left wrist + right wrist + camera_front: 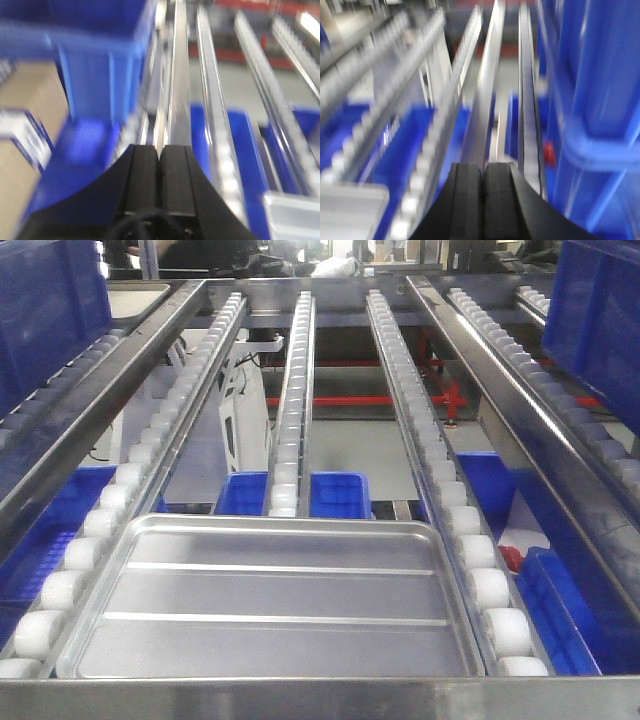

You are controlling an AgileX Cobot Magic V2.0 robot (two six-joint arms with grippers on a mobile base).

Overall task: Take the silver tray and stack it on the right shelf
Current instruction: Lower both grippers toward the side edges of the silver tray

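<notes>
Left tool (pixel 159 150) and right tool (pixel 483 169) closed, empty, level, either side of silver tray (pixel 270 595)

Warehouse or factory storage aisle, as I see it. A steel flow rack (pixel 530 410) fills my front view, its sloping lanes of pale rollers (pixel 288 440) running away from me. Deep blue plastic bins (pixel 340 495) sit on the level below and beside the lanes. Red crossbars (pixel 340 400) brace the frame above a bare grey floor (pixel 360 455). A metal tray (pixel 270 640) lies on the rollers behind the front bar (pixel 300 700). My left wrist view adds a cardboard box (pixel 30 85) bearing a printed label.
</notes>
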